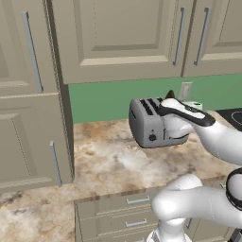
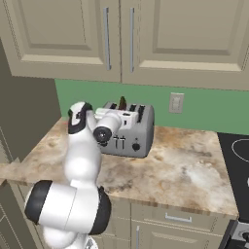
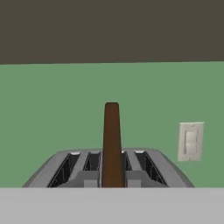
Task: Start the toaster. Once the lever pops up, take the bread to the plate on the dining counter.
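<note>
Marbled bench (image 1: pixel 108 160) under beige cabinets, green wall behind. Fingers look pinched shut on the bread (image 3: pixel 112 144), edge-on and held up above the toaster (image 2: pixel 133 129). Probably light, stiff, crumbly, so hold its flat faces.

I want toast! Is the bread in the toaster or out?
Out: the bread is held upright, above the toaster slots.

You have one toaster (image 2: pixel 131 129) with four slots, and one bread (image 3: pixel 112 144) slice. There is one wall switch (image 2: pixel 176 102) and one stovetop (image 2: pixel 236 160).
</note>
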Motion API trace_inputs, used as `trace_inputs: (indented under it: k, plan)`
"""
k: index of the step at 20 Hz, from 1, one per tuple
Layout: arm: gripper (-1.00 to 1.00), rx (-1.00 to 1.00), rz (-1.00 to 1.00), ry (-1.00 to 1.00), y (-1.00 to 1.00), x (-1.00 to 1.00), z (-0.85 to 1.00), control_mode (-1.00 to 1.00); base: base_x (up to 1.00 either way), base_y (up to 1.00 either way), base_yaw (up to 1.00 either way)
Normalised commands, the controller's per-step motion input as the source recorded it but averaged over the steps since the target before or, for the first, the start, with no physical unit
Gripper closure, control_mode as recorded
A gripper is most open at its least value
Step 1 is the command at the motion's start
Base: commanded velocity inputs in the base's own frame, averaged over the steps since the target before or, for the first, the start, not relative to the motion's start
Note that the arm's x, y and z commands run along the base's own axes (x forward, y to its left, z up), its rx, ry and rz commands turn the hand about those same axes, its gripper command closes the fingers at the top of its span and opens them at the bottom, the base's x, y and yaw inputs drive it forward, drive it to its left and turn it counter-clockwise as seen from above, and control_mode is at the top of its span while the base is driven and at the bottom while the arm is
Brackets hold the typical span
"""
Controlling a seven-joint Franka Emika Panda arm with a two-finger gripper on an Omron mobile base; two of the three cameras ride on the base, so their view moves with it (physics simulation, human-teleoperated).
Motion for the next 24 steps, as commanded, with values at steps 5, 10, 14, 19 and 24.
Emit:
trace_inputs:
  k: [5,10,14,19,24]
  plan:
    - [1.0,0.0,0.0,0.01,0.0,-0.58,0.59,-1.0,0.0,0.0,0.0]
    - [1.0,0.0,0.0,0.03,0.0,-0.58,0.72,-1.0,0.0,0.0,0.0]
    - [1.0,0.0,0.0,0.04,-0.05,-0.67,0.76,-1.0,0.0,0.0,0.0]
    - [1.0,0.0,0.0,0.11,-0.04,-0.75,0.73,-1.0,0.0,0.0,0.0]
    - [1.0,0.0,-0.01,0.26,0.0,-0.9,0.41,-1.0,0.0,0.0,0.0]
